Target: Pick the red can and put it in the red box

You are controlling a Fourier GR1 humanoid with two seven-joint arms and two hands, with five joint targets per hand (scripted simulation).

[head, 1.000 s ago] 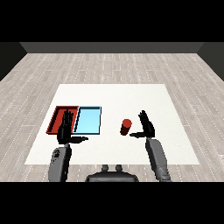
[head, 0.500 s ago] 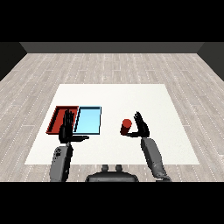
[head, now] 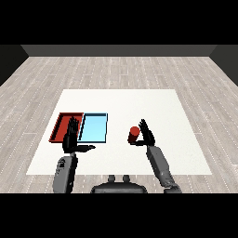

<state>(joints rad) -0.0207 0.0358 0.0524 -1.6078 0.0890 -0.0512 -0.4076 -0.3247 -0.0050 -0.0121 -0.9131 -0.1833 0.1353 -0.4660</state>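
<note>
Right hand (head: 147,135) has been moved in from the side and is now just beside the can (head: 134,134), fingers straight, nothing gripped; can stands on the bench (head: 121,100), well apart from the red tray (head: 59,126), so grasp is judged next.

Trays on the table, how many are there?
2. The red tray lies at the left, partly behind the left hand. The blue tray lies right beside it, nearer the can. No other shows.
</note>
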